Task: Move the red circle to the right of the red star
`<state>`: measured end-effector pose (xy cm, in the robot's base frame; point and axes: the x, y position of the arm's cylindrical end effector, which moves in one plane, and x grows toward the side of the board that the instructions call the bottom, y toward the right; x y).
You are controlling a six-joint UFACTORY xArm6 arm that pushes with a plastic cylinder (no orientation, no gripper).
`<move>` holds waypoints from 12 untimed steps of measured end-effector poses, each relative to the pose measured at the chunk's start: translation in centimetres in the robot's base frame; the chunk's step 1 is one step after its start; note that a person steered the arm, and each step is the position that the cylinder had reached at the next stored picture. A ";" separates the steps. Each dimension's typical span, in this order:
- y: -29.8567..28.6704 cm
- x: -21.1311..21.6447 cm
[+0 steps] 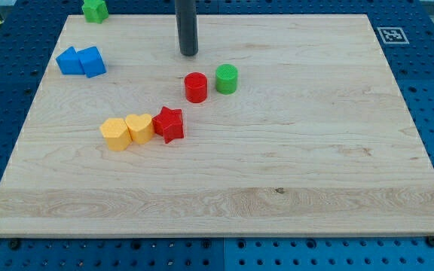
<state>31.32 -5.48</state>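
Note:
The red circle [196,87] stands near the board's middle, a little towards the view's top. The red star [169,123] lies below it and slightly to the view's left, a small gap apart. My tip [189,53] rests on the board above the red circle, slightly to its left, not touching it. A green circle [227,78] stands just right of the red circle, close beside it.
A yellow heart [139,128] touches the red star's left side, with a yellow hexagon-like block [114,134] touching the heart. Two blue blocks [80,61] sit at the upper left. A green block [94,10] lies at the board's top edge [277,15].

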 end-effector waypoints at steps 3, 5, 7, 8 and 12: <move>-0.2 8.7; -0.1 4.8; 3.5 7.7; 4.8 11.5; 3.1 11.5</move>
